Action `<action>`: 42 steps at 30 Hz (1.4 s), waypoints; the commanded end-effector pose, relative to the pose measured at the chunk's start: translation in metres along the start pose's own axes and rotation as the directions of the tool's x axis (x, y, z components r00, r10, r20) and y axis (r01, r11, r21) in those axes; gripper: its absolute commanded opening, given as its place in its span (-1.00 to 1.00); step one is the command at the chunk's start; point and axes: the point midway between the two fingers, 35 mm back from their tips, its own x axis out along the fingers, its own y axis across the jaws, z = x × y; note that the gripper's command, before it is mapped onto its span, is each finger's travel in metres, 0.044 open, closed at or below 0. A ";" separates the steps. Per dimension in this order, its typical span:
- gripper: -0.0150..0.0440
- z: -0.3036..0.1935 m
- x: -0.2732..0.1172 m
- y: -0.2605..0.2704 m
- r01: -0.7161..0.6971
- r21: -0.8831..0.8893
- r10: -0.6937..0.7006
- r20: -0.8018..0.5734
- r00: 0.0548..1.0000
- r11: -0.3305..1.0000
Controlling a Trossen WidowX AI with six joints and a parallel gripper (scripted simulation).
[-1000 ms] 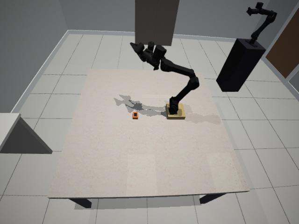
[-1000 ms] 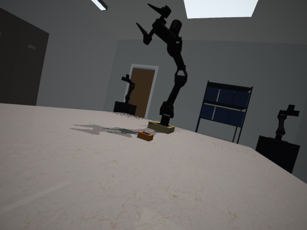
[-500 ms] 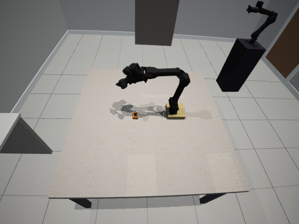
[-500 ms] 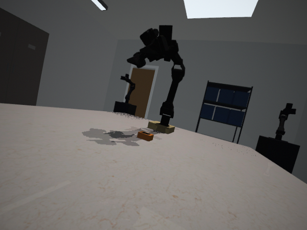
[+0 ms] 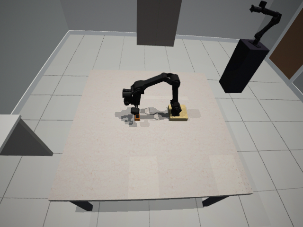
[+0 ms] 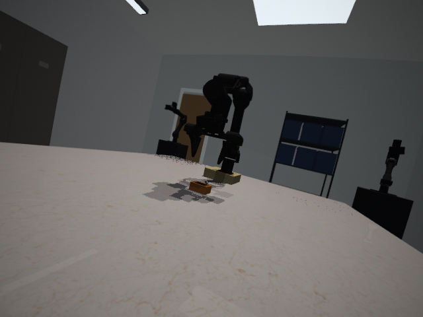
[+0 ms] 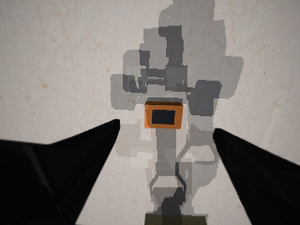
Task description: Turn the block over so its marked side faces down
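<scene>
Biggest first: the pale, pinkish, faintly veined rectangular table (image 5: 147,141) (image 6: 170,238) (image 7: 56,84) carries everything I work with. On it, my black, jointed six-axis arm (image 5: 153,82) (image 6: 218,98) arches up and over, its far end reaching down toward the block. Next size down, the yellowish, flat, square base block (image 5: 182,118) (image 6: 235,179) (image 7: 197,219) sits under the arm's foot.

Then the tool: black two-finger gripper with tapering tips (image 5: 136,112) (image 6: 207,158) (image 7: 166,126), pointing down, fingers spread wide, nothing between them. Exterior view puts the tips above table height.

Smallest: the small orange box-shaped block with a dark rectangular mark (image 5: 137,119) (image 6: 199,187) (image 7: 148,123). It rests on the table, near the base block but apart from it, mark facing up. Wrist view has it roughly midway across the finger gap, slightly beyond the tips, neither finger touching.

Step in hand, my call: lining up for the grasp. Flip not done. Next I'd centre over the block, go down with a finger on each side, close on its sides, lift for clearance, then roll it mark-down and set it down. Main risk: coming down off-centre, so a tip lands on the block or shoves it along.
</scene>
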 end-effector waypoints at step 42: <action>1.00 -0.024 0.080 -0.002 -0.025 -0.049 0.020 -0.105 0.994 0.998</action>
